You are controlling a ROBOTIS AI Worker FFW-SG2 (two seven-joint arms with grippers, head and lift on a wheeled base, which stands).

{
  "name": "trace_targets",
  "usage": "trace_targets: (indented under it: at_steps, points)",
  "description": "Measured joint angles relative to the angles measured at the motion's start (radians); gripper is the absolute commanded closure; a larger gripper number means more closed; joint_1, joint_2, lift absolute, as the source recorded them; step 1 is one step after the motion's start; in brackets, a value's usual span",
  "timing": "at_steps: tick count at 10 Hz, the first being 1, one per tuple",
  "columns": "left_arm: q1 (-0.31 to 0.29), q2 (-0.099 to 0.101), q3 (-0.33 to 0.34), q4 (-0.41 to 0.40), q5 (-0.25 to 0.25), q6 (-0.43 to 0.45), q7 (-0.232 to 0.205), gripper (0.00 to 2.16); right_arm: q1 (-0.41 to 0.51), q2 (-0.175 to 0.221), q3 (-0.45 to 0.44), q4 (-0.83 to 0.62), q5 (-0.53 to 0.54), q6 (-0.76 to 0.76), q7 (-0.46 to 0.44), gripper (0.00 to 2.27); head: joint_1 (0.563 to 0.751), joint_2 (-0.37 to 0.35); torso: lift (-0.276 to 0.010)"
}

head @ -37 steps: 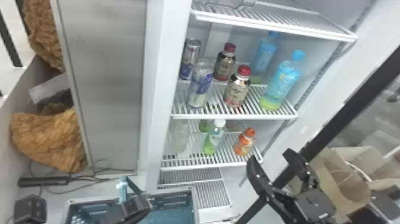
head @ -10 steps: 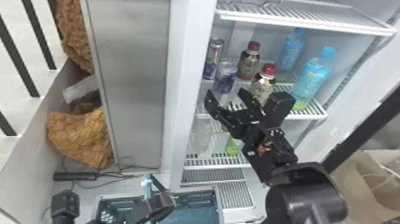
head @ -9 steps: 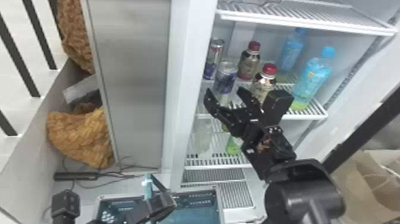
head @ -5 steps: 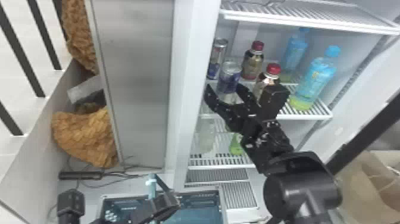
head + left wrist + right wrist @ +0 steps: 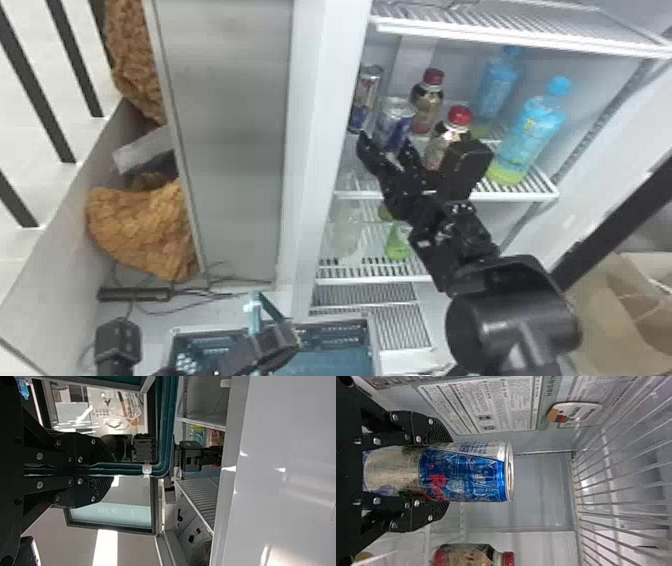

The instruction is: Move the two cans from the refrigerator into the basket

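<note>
At the refrigerator's front, in the head view, the right gripper (image 5: 385, 141) is closed around a silver-and-blue metal drink can (image 5: 397, 117), a finger against either side. The left gripper (image 5: 270, 345) is clamped on a teal plastic edge of the rectangular basket (image 5: 371, 345), below and outside the refrigerator.

The held can is at the white wire shelf (image 5: 520, 194). Dark upright bars (image 5: 37, 85) cross the pale room to the left; a brown paper bag (image 5: 605, 310) stands at right.

The right wrist view adds a printed white notice (image 5: 494, 407) on the inner wall; the left wrist view, a large glass window (image 5: 113, 514).

In the refrigerator, a second slim silver-and-blue can (image 5: 367, 92) stands behind the first, beside two red-capped dark bottles (image 5: 427, 100) and two blue-capped clear bottles (image 5: 535, 132). A green bottle (image 5: 397, 245) is on the shelf below.
</note>
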Motion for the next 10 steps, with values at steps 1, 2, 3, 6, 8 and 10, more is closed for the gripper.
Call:
trace_targets:
  at_steps: [1, 2, 3, 6, 8, 10]
  points:
    - [0.0, 0.0, 0.0, 0.0, 0.0, 0.0, 0.0, 1.19, 0.015, -0.002, 0.0, -0.025, 0.007, 0.0, -0.001, 1.22, 0.695, -0.207, -0.031]
    - [-0.001, 0.0, -0.001, 0.0, 0.0, 0.0, 0.0, 1.19, 0.042, -0.006, -0.001, -0.066, 0.006, 0.008, 0.0, 1.22, 0.695, -0.208, -0.031]
    - [-0.001, 0.0, -0.001, 0.0, 0.0, 0.0, 0.0, 1.19, 0.088, -0.013, -0.003, -0.142, 0.001, 0.053, -0.001, 1.22, 0.695, -0.209, -0.031]
    - [0.0, 0.0, 0.0, 0.0, 0.0, 0.0, 0.0, 1.19, 0.256, -0.035, -0.007, -0.396, -0.034, 0.237, 0.0, 1.22, 0.695, -0.202, -0.031]
    - [-0.002, 0.0, -0.002, 0.0, -0.002, 0.0, 0.0, 1.19, 0.357, -0.045, -0.011, -0.518, -0.072, 0.338, 0.0, 1.22, 0.695, -0.195, -0.031]
    - [-0.001, 0.002, -0.002, 0.0, -0.001, 0.0, 0.0, 1.19, 0.444, -0.05, -0.023, -0.617, -0.106, 0.409, 0.002, 1.22, 0.695, -0.193, -0.031]
